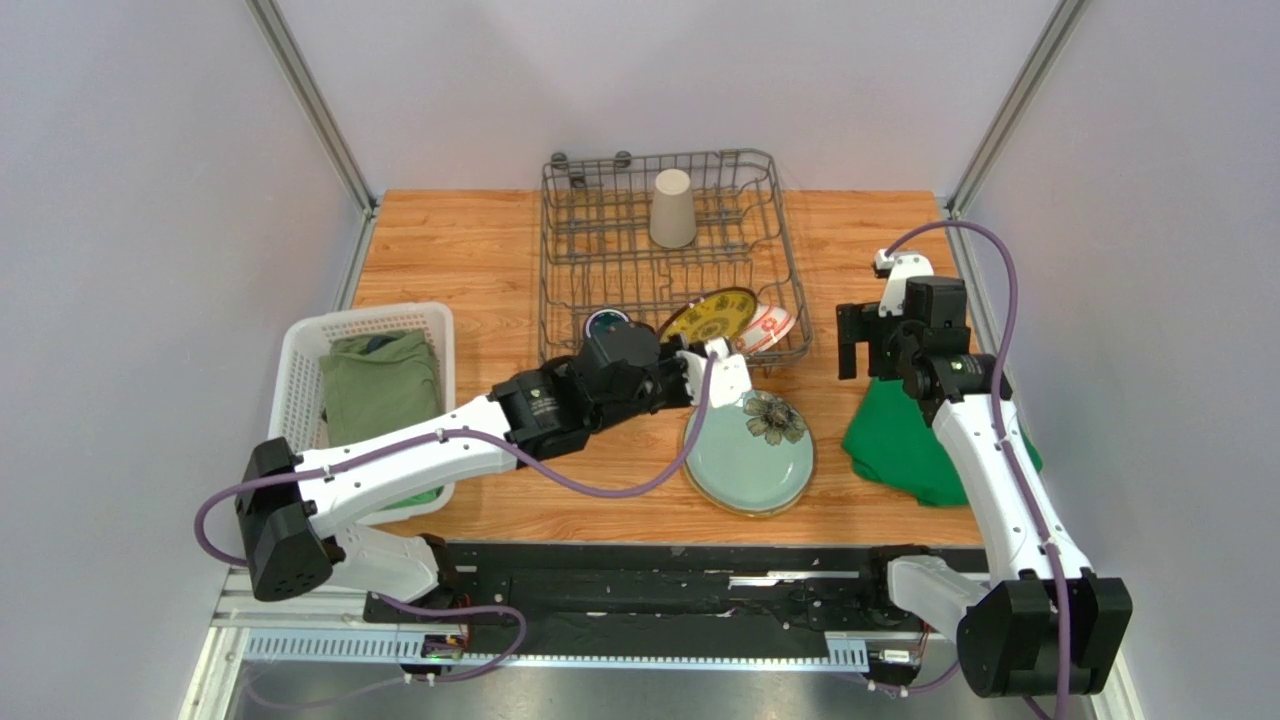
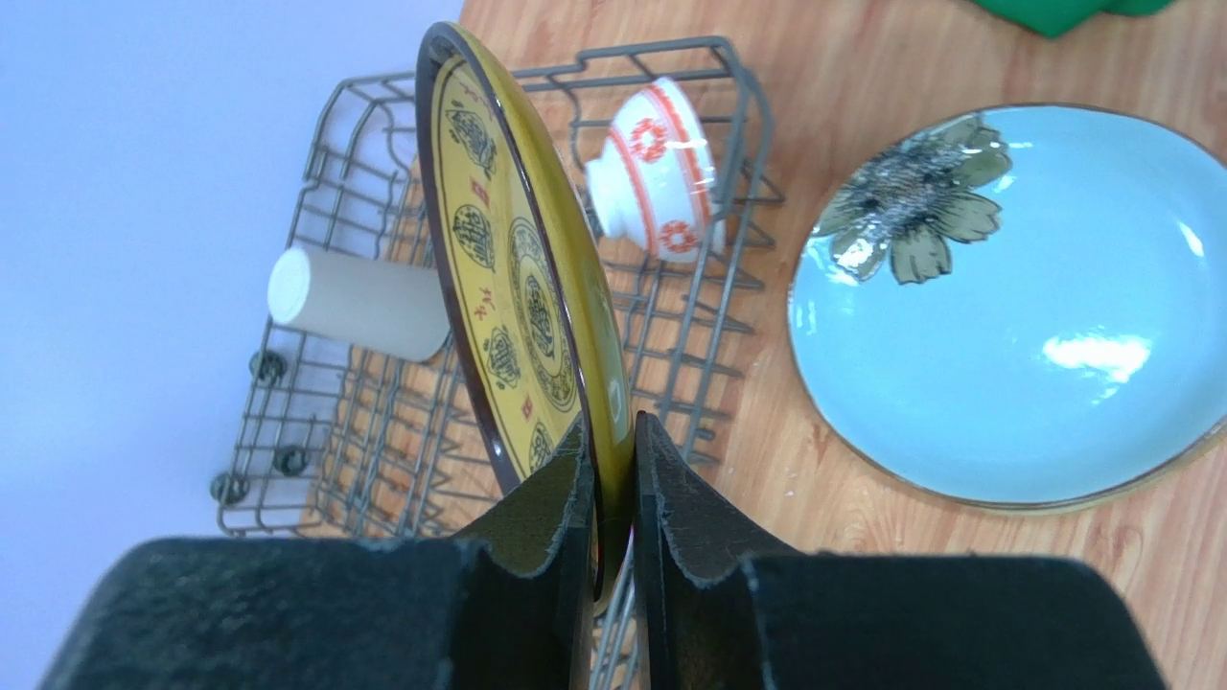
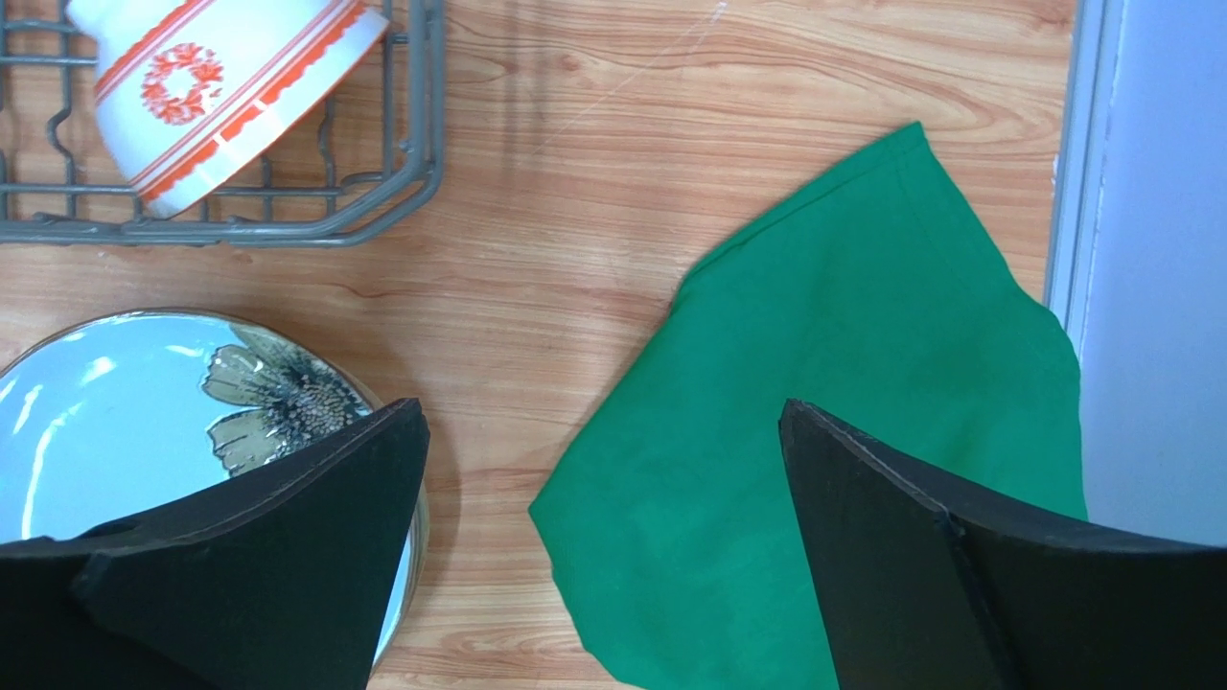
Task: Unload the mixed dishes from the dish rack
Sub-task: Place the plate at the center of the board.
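The left tool [image 2: 615, 431] pinches the rim of the yellow patterned plate [image 2: 519, 288], which is held up above the dish rack's [image 2: 749, 144] near right. Stiff, glazed and breakable, it likely slips; a deeper rim hold seems safer. The right tool [image 3: 602, 417] gapes wide above the green cloth [image 3: 864, 331].

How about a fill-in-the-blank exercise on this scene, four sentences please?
1. The plate pinched by the left gripper is ____ in colour.
2. The pale plate lies flat on the ____.
3. Below the open right gripper lies a cloth coloured ____.
4. The tumbler stands in the ____.
Missing words: yellow; table; green; rack.
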`<state>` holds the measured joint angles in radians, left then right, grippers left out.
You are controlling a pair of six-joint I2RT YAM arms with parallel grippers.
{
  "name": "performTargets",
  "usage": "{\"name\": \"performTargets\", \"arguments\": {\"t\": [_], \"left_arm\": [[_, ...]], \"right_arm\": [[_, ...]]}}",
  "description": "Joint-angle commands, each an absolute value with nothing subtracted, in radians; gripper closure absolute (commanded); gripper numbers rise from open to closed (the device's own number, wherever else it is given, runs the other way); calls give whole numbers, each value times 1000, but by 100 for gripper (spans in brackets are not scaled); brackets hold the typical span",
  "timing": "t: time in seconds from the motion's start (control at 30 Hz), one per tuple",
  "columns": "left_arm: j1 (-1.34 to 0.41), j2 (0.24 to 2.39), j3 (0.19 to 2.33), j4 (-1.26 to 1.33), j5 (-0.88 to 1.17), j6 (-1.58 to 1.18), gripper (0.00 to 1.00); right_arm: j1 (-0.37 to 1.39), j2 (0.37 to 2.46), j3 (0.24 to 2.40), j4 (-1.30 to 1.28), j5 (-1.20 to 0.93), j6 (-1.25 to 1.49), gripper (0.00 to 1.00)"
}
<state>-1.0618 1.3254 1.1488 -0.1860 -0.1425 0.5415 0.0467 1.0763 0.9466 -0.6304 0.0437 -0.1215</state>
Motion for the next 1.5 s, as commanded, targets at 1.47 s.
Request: {"name": "performTargets", "arguments": {"t": [1.47], "left_arm": [[-1459,1815,1038,121,-446,854,84]], "right_arm": [[-86,1039,971,-635,-98,-120,1]]}}
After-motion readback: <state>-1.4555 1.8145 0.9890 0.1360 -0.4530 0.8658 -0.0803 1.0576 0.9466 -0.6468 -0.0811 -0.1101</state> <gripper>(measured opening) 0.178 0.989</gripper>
